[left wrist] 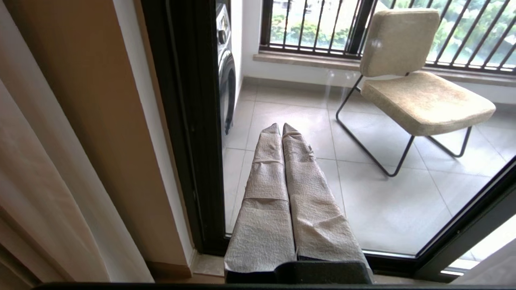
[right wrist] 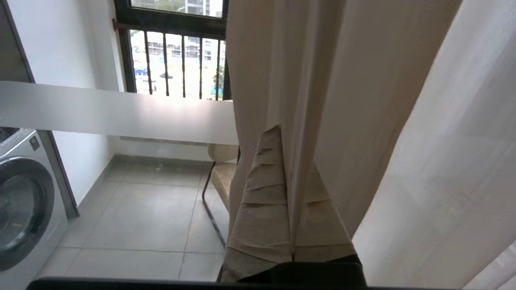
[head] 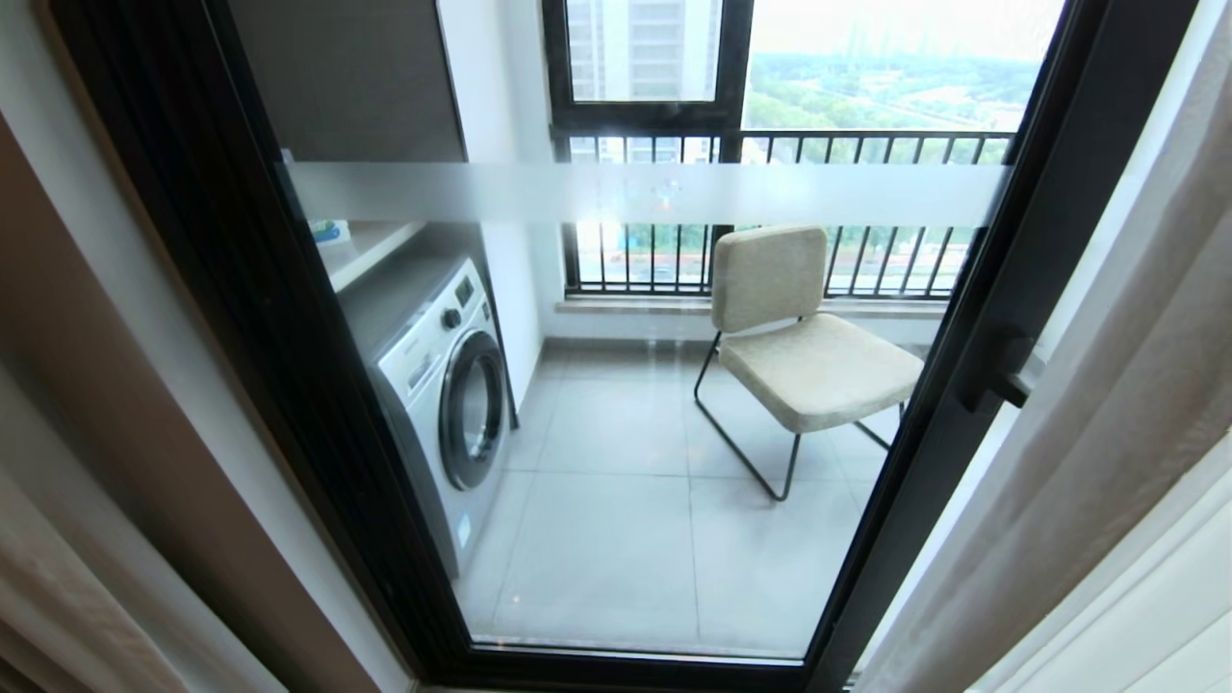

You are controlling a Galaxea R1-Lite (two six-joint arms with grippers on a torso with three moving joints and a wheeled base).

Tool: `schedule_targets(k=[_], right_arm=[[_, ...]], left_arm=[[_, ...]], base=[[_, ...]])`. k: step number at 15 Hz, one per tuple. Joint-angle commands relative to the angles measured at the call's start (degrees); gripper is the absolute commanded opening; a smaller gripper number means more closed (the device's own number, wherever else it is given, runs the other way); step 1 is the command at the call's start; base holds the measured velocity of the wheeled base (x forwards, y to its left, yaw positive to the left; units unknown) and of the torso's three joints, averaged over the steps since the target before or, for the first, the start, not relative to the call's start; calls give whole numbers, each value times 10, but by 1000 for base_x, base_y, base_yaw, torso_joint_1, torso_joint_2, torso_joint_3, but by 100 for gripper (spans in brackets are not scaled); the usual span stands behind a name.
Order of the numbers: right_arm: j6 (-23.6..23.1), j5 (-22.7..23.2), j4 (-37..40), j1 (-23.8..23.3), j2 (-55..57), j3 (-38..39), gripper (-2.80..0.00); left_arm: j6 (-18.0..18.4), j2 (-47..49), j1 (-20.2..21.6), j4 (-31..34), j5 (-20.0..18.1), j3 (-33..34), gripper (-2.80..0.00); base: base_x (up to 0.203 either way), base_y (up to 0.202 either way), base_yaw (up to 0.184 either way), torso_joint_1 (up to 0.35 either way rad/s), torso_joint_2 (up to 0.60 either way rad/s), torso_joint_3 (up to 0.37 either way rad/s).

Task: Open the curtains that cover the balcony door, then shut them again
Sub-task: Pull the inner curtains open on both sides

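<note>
curtains: pulled off to both sides in the head view, so the glass is pretty much uncovered. The beige curtain (head: 1107,404) hangs down the right edge with a white sheer layer (head: 1145,577) just outside it, and there's another beige curtain (head: 58,597) bunched at the far left.
balcony door: black-framed glass balcony door (head: 241,289) fills the middle, frosted band (head: 645,192) running straight across the pane, black handle (head: 1001,371) on the right stile.
right pincer: the right pincer (right wrist: 288,137) is closed on a fold of the beige curtain, the cloth edge runs down between the 2 padded fingers (right wrist: 262,189). It isn't visible in the head view.
left pincer: the left pincer (left wrist: 281,127) has its 2 wrapped fingers pressed together with nothing in them, pointing at the glass low down near the left door frame. Moving, not parked.
balcony: washing machine (head: 443,385) on the left, beige chair (head: 799,337) with a thin black frame on grey floor tiles (head: 616,539), black-framed window with railing bars (head: 770,144) behind.
not sure: how much cloth the right pincer actually has, the fold hides the far finger.
</note>
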Motion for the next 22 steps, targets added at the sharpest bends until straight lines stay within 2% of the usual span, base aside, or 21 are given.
schedule_targets(k=[1,4,6,8,22], right_arm=[[0,0,-3,-1,1,7,-280],[0,-2,-4,-2,2,19,-280],[4,-40,-6,-1,12,22,-280],[34,-55,-9,-1,25,19,-280],[51,-56,-8,-1,58,-11,-280]], left_arm=[[0,0,1,-1,0,0,-280],[0,0,1,-1,0,0,-280],[0,0,1,-1,0,0,-280],[0,0,0,-1,0,0,-280],[0,0,0,-1,0,0,-280]], base=[[1,-162,8,6,3,11],[0,-190,2,-2,1,6],[0,-192,5,-2,2,3],[0,-187,5,1,1,2],[0,-190,4,3,3,3]])
